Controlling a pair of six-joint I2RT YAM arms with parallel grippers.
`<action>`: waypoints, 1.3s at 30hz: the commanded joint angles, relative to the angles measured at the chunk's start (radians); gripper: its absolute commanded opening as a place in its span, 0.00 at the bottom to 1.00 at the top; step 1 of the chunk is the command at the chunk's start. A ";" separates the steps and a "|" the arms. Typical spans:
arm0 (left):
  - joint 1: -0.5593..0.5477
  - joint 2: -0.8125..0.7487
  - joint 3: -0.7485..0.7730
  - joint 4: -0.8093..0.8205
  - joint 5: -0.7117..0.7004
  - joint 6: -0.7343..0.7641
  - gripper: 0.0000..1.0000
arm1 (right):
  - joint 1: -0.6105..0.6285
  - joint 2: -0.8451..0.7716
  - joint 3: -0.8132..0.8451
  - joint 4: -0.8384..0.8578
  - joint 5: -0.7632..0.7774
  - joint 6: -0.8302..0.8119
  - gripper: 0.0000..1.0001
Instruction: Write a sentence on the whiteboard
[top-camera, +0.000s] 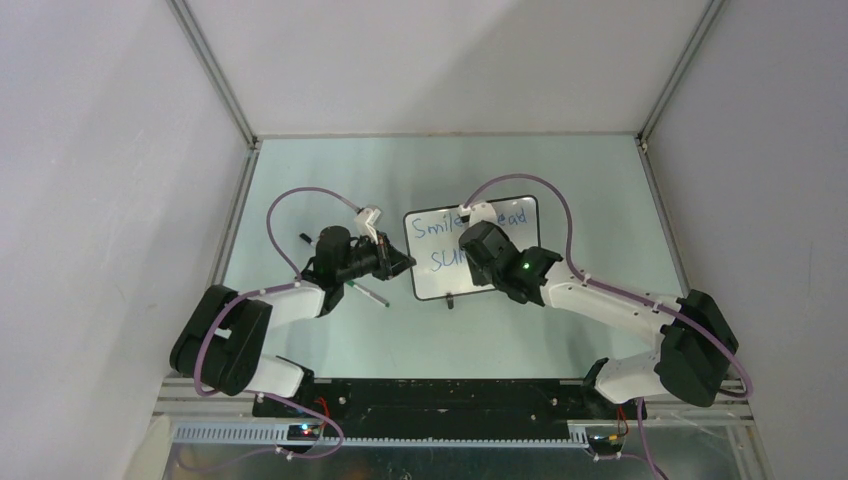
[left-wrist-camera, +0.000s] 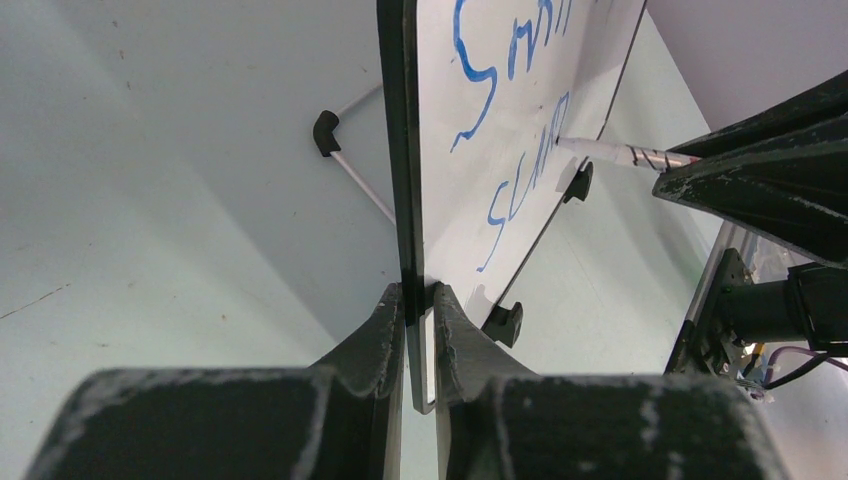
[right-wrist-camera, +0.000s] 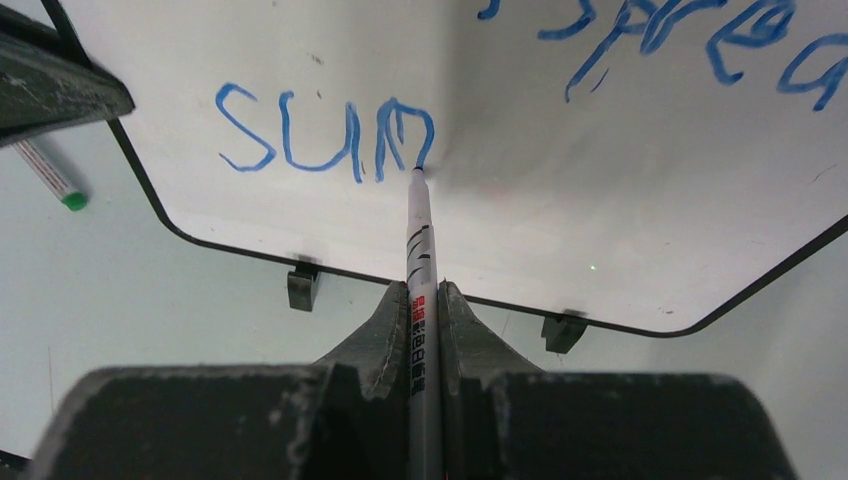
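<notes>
Two grippers are clenched. A marker (right-wrist-camera: 420, 230) is gripped by the right gripper (right-wrist-camera: 424, 292), its tip pressed to the board (right-wrist-camera: 600, 200) at the end of the sentence's (right-wrist-camera: 325, 135) second line. The board's left edge is pinched by the left gripper (left-wrist-camera: 420, 297). The board is set on the table (top-camera: 600, 200) between the arms.

You had a spare pen (top-camera: 372, 296) lying flat on the pale table (top-camera: 600, 200), green at one end. Further back and to the left sat a small black piece (top-camera: 303, 237), apart from the pen; you could not tell what it was. White walls (top-camera: 100, 150) closed in three sides, metal struts (top-camera: 213, 72) ran along the corners, and a black plate (top-camera: 450, 398) lay across the near edge
</notes>
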 joint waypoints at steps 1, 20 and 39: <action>-0.010 -0.012 0.019 -0.047 -0.013 0.046 0.06 | 0.013 -0.017 -0.025 -0.018 0.035 0.022 0.00; -0.011 -0.012 0.019 -0.048 -0.015 0.047 0.06 | 0.012 -0.144 -0.016 0.026 0.047 -0.023 0.00; -0.010 -0.015 0.022 -0.056 -0.018 0.050 0.06 | -0.028 -0.160 -0.068 0.152 0.038 -0.035 0.00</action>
